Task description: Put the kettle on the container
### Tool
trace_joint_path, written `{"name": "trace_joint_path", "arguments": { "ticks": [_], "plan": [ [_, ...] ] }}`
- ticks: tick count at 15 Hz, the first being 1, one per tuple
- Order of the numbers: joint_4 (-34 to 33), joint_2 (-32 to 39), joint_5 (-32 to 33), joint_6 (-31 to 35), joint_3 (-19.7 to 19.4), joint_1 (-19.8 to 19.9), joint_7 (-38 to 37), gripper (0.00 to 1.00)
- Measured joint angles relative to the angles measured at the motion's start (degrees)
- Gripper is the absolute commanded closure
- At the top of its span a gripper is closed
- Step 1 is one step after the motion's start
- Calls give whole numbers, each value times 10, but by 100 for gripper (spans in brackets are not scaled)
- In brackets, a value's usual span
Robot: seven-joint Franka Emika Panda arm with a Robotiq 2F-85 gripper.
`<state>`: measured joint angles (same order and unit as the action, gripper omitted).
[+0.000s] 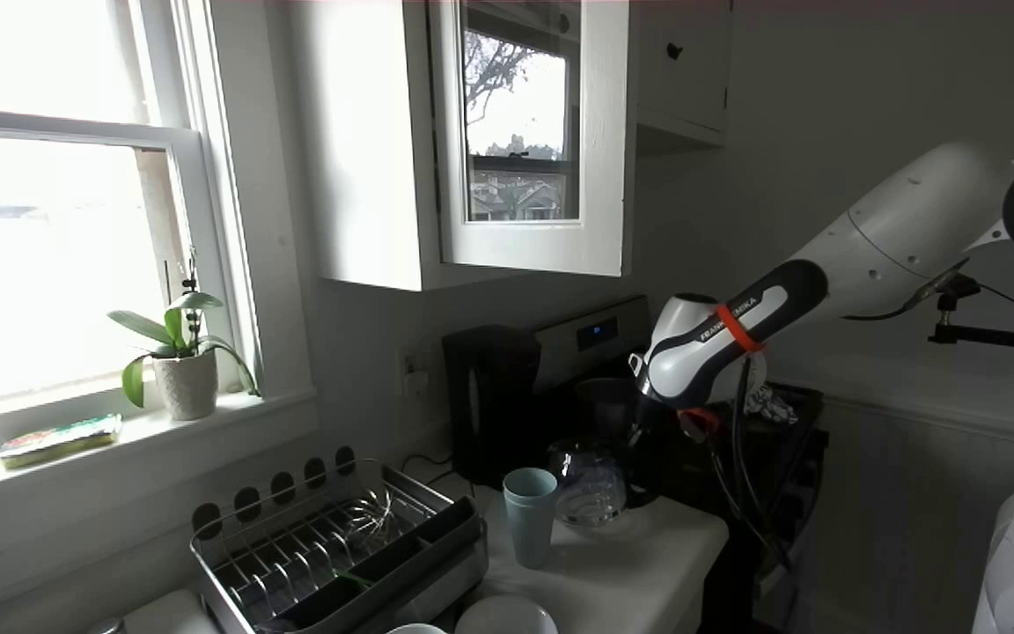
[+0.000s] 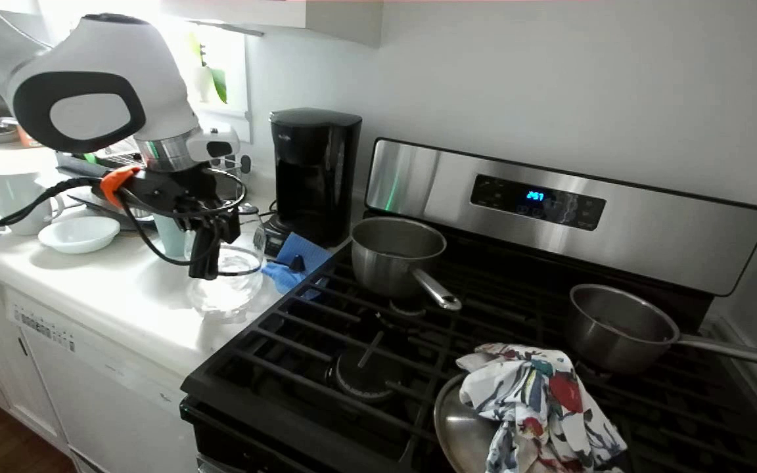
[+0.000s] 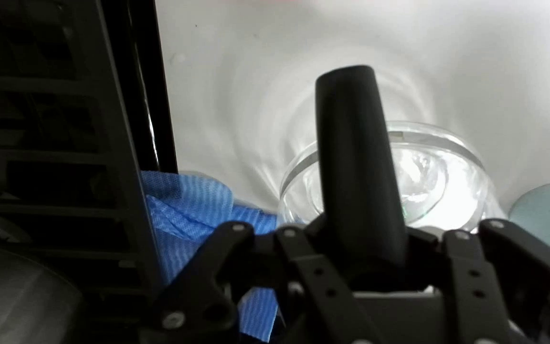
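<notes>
The kettle is a clear glass pot with a dark band and black handle (image 1: 591,490). It shows in both exterior views (image 2: 229,297), upright at the counter's stove end. In the wrist view its glass body (image 3: 430,191) lies behind the black handle, which stands between the fingers. My gripper (image 3: 368,231) is shut on that handle, a finger on each side. The gripper also shows in an exterior view (image 2: 221,226). Whether the kettle's base touches the counter I cannot tell. A black coffee maker (image 2: 316,171) stands behind the kettle against the wall; no separate container is clear.
A pale blue-green cup (image 1: 531,519) stands close beside the kettle. A blue cloth (image 2: 299,259) lies between kettle, coffee maker and stove. The stove (image 2: 352,328) holds pots and a patterned towel (image 2: 549,401). A dish rack (image 1: 340,546) and white bowl (image 2: 79,234) are on the counter.
</notes>
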<state>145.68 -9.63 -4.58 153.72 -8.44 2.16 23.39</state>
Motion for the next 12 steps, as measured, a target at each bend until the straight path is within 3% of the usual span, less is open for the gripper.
{"name": "trace_joint_path", "arguments": {
  "ticks": [1,3,7,10,12],
  "plan": [
    [1,1,2,-2,0,0,0,65],
    [1,3,2,-7,0,0,-1,65],
    [1,4,2,-14,0,0,-1,24],
    [1,4,2,-14,0,0,-1,4],
    [1,3,2,-14,0,-2,0,0]
  ]
}}
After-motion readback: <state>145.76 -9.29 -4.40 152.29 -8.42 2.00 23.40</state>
